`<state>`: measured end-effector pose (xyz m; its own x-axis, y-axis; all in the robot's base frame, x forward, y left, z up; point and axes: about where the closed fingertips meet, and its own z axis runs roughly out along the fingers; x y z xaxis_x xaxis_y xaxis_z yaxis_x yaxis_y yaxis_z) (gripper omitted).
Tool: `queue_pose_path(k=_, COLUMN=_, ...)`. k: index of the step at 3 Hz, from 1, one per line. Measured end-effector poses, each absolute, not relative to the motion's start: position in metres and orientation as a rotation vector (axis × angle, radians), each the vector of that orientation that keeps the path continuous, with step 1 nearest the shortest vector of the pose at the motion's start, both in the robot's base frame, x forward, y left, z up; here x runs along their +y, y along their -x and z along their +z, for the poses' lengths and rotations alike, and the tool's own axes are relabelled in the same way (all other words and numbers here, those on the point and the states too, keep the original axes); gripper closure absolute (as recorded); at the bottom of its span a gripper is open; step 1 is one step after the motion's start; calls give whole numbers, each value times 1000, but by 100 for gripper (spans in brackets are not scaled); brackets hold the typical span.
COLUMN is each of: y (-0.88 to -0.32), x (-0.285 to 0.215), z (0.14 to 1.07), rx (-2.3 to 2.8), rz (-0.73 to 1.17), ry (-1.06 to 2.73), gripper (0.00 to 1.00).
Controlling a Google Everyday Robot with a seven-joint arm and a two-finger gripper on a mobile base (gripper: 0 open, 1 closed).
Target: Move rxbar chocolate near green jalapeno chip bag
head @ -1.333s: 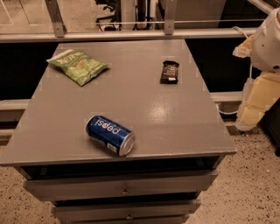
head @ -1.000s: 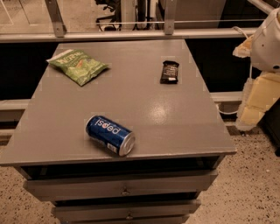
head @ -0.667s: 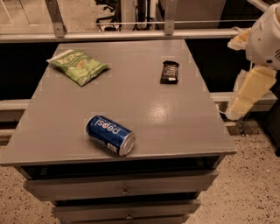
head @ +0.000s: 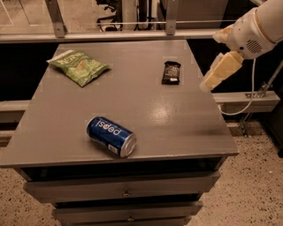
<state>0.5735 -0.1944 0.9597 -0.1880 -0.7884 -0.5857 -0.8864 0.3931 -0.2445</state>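
You are looking at one rxbar chocolate (head: 171, 72), one green jalapeno chip bag (head: 78, 66) and one Pepsi can (head: 110, 136). The gripper (head: 216, 73) is hovering upper right; its jaws are open.

Gripper (head: 212, 80) hangs right of rxbar chocolate (head: 171, 73), chip bag (head: 78, 66) left.

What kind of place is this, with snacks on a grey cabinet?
Probably an office or lab test area: a grey drawer cabinet, a speckled hard floor, seemingly an office chair behind. The gripper hangs at the cabinet's side, near the rxbar chocolate.
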Motion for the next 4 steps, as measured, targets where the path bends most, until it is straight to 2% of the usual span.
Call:
queue_pose_path(k=1, y=-626, x=-178, z=932, rx=2018, rz=280, ry=1302, gripper=0)
queue_pose_path(k=4, y=-718, x=-167, z=874, rx=2068, rz=320, ry=1046, gripper=0)
